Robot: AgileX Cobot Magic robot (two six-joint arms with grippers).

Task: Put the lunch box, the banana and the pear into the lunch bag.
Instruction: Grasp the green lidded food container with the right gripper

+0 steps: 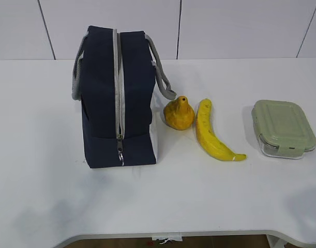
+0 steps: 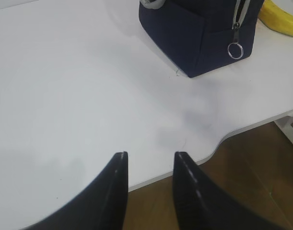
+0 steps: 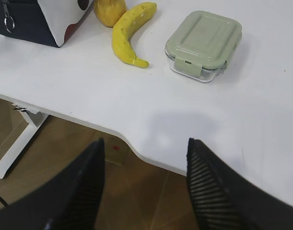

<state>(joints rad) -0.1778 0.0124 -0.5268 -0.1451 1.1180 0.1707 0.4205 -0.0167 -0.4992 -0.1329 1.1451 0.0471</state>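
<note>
The navy lunch bag [image 1: 116,98] stands upright left of centre with its grey zipper closed and the ring pull [image 2: 235,50] hanging low on its front. Just right of it sit the orange-yellow pear [image 1: 179,114], then the banana [image 1: 212,135], then the lunch box [image 1: 283,128] with its sage-green lid on. The right wrist view shows the banana [image 3: 129,32] and the lunch box [image 3: 204,44] beyond my right gripper [image 3: 144,143], which is open and empty over the table's front edge. My left gripper [image 2: 150,154] is open and empty, well short of the bag [image 2: 199,33]. Neither gripper shows in the exterior view.
The white table [image 1: 54,181] has a curved cut-out along its front edge [image 2: 218,143], with brown floor below. A white table leg [image 3: 17,143] stands under the edge at the left of the right wrist view. A panelled wall runs behind the table.
</note>
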